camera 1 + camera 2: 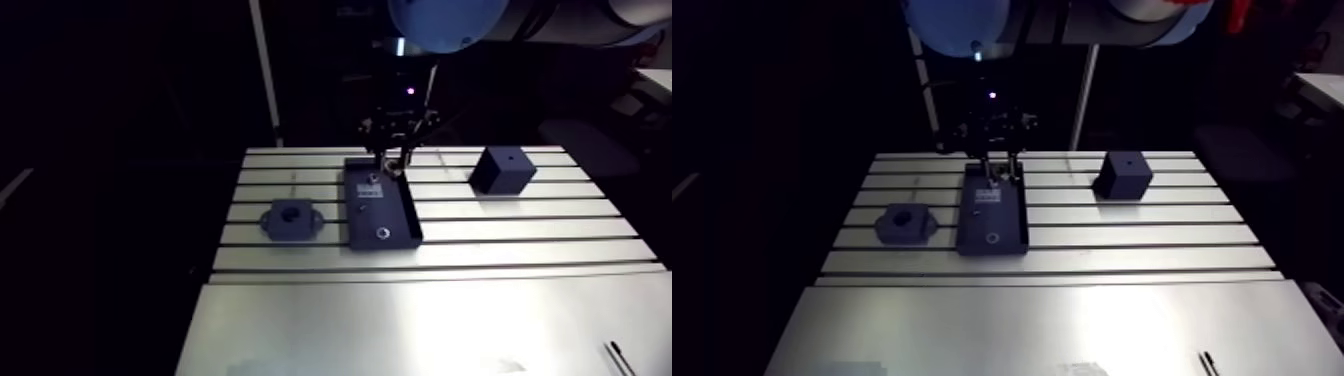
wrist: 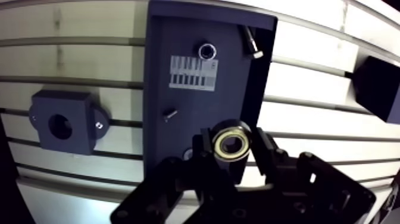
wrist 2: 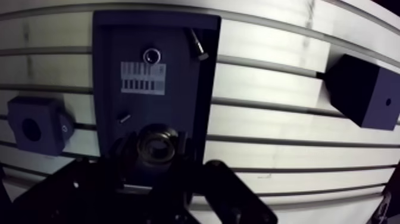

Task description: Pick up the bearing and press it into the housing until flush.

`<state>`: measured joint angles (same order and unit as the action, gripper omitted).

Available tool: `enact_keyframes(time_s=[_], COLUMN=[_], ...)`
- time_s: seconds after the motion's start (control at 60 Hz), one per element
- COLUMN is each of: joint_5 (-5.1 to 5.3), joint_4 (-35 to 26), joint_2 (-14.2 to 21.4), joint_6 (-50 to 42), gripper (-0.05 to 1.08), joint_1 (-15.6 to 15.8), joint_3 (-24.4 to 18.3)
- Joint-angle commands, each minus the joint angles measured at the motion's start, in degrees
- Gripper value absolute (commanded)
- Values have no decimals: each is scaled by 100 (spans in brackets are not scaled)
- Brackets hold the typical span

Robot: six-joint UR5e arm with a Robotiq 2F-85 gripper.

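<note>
Gripping the bearing (image 2: 231, 145) in the tool (image 2: 233, 143), fingers pressed on either side of the outer ring, bore facing the wrist camera. Cannot tell whether lifted clear of the tray (image 2: 178, 36) or resting on the end under the tool. Ahead of the fingers on the tray floor: a small screw (image 2: 171, 114), a white label (image 2: 190, 72), a small ring (image 2: 207, 50), and a bolt (image 2: 251, 43) in the far corner.

Step in hand, by judgement: carrying the bearing over to the housing (image 2: 77, 116), set on the worktop (image 2: 309, 119) beside the tray and apart from it, round bore open upward.

- Lift straight up first, high enough to clear the tray wall.
- Cross the wall sideways, then centre over the bore before descending.
- Keep the ring's face level with the housing top, to avoid cocking and jamming at the lip.
- Press slowly.
- Expect the fingers to meet the housing top before flush. Probably best to let go once started and push the ring home with closed fingertips.

Bare slotted worktop between tray and housing, nothing standing in the path but the tray wall. Housing fairly near the worktop's side edge, so no overshooting. Dark cube (image 2: 378, 86) on the tray's other side, well apart and out of the way.
</note>
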<state>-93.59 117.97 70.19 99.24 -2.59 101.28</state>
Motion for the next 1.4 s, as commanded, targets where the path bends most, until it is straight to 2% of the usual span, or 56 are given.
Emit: enact_keyframes(time_s=[0.017,0.2,0.333,0.483,0.733,1.4], joint_5=[13,3,28,3,47,47], joint_4=[-396,-499,-465,-374,-200,-34], joint_2=[338,325,290,204,53,-264], joint_6=[-682,-1288,-1646,-1843,-1842,-1843], gripper=[63,63,63,63,63,64], joint_1=[130,348,766,998,1213,1682], joint_3=[-34,-18,17,20,-85,-139])
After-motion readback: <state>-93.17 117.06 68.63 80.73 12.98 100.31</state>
